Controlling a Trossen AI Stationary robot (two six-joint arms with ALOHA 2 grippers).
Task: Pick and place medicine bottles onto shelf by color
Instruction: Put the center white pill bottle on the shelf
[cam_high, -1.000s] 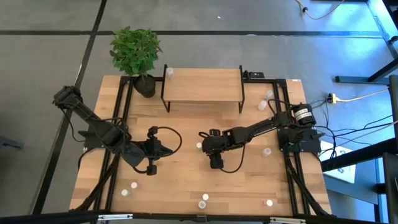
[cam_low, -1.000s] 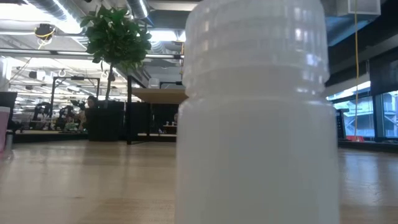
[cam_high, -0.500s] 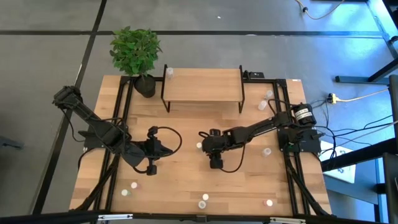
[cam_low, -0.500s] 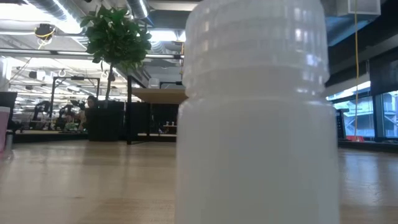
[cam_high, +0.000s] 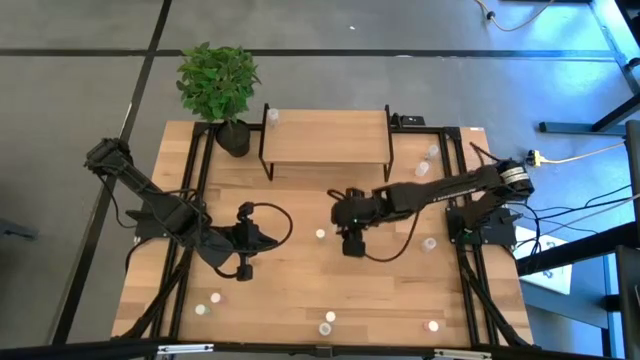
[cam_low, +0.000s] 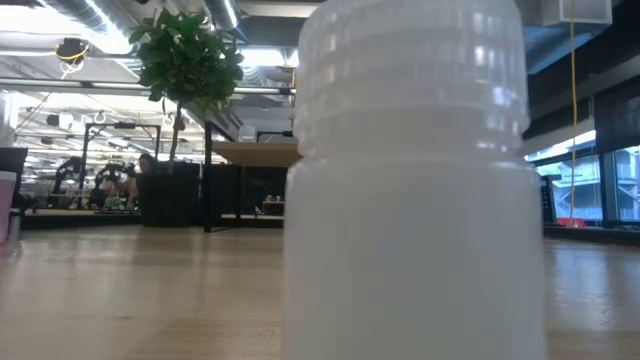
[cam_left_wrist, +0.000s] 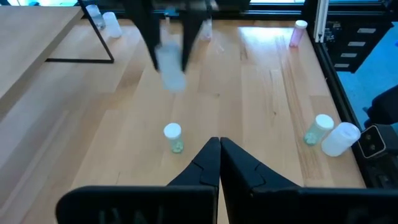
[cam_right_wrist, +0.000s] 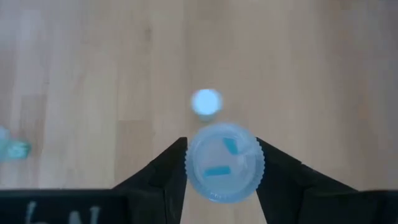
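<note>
Left to right, as you'd read the high view. Left gripper (cam_high: 243, 268) sits parked over the left-middle of the table (cam_high: 290, 300), fingers pressed together and holding nothing; no change there.

Right gripper (cam_high: 353, 240) is where the change is: half a second ago it was lower toward the front edge, now it has lifted and swung back toward the shelf (cam_high: 325, 136), with the arm stretched out from the right edge. Its fingers pinch a medicine bottle (cam_right_wrist: 224, 163); you see the white cap end-on between them, clear of the wood. Another white-capped bottle (cam_high: 320, 235) stands just beside it on the table.

Reads as pick done, carry started. The shelf holds one bottle (cam_high: 272, 116) at its back-left corner. Others lie scattered along the front edge and right edge, so you're early in the task.
</note>
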